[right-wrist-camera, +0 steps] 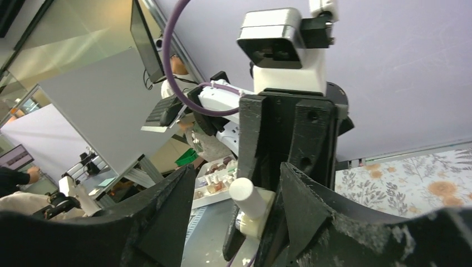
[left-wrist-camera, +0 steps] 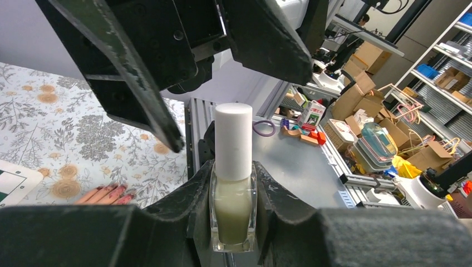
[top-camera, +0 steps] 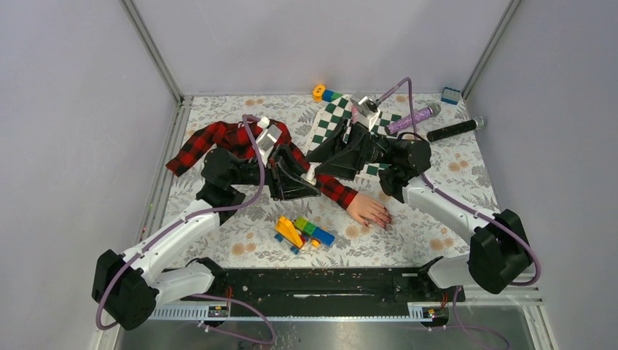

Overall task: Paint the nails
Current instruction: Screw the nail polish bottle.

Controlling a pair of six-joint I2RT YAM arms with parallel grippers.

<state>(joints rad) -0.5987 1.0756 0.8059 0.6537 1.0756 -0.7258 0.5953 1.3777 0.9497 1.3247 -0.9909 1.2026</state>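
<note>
A small pale nail polish bottle point(left-wrist-camera: 232, 194) with a white cap point(left-wrist-camera: 232, 142) stands upright in my left gripper point(left-wrist-camera: 232, 207), which is shut on its glass body. My right gripper point(right-wrist-camera: 236, 178) faces it, open, jaws on either side of the cap point(right-wrist-camera: 250, 197); the cap lies close to one finger with a gap to the other. In the top view both grippers point(top-camera: 310, 175) point(top-camera: 326, 157) meet above the red-black plaid sleeve point(top-camera: 233, 138). The pale mannequin hand point(top-camera: 368, 211) lies on the table, its dark-red nails point(left-wrist-camera: 118, 191) showing.
A heap of coloured bricks point(top-camera: 302, 232) lies near the front of the floral cloth. A green-white checkered cloth point(top-camera: 337, 117), a purple stick point(top-camera: 413, 117), a black stick point(top-camera: 455, 129) and two loose bricks point(top-camera: 324, 93) point(top-camera: 450, 95) sit at the back.
</note>
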